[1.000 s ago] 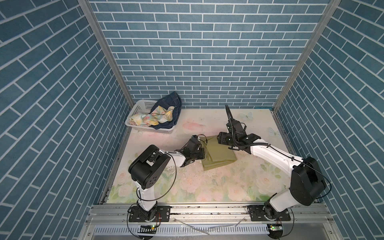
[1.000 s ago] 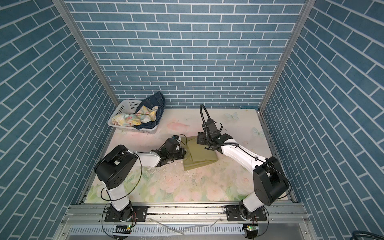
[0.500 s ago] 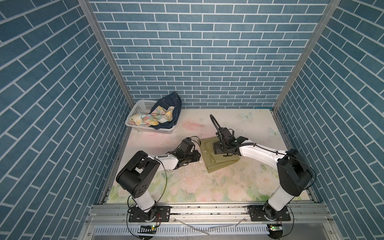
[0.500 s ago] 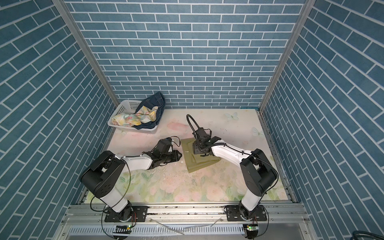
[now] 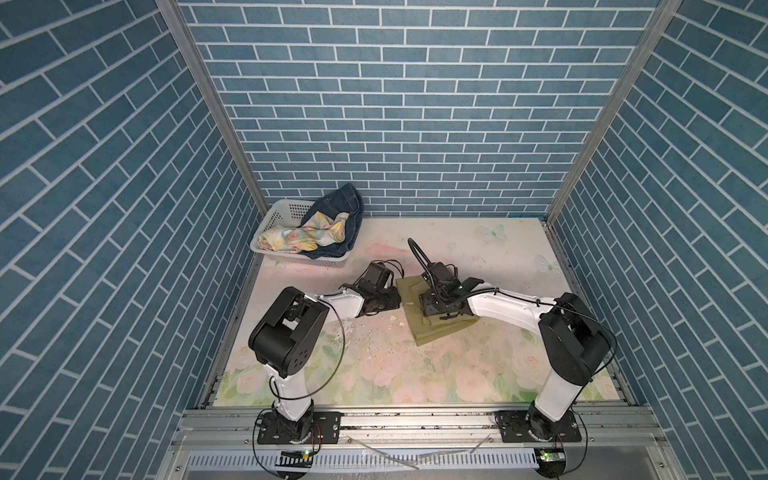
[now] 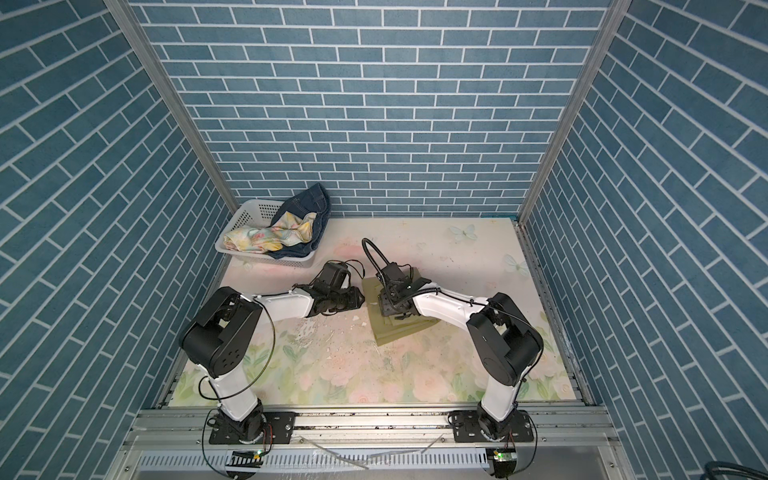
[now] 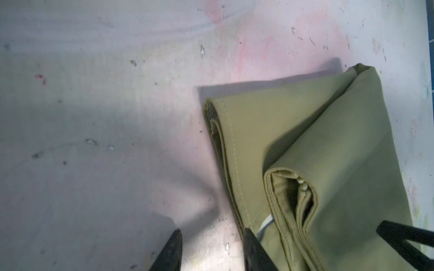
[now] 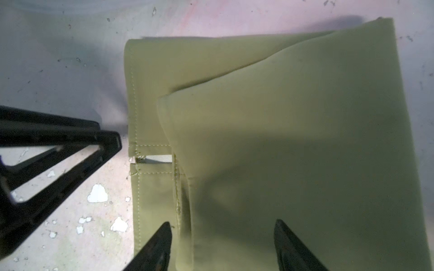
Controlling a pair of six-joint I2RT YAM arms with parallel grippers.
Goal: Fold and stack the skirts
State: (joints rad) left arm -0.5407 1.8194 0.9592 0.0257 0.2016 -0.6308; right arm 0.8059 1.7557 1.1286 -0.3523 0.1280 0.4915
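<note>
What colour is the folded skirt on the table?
Plain olive-green cloth skirt, clearest in the right wrist view.

Both arms are low and stretched inward: left arm [image 5: 336,301] and right arm [image 5: 507,309] meet near centre, wrists nearly facing. The left gripper [image 7: 212,234] lies low, jaws parted. The right gripper [image 8: 222,225] is angled down, jaws wider apart, just beside the left's fingertips [image 8: 115,140].

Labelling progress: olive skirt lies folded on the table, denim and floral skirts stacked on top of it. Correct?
Not quite. The olive skirt does lie folded on the table, but nothing is stacked on it. Both top views show the denim skirt and floral skirt crumpled in the white basket at the back left.
</note>
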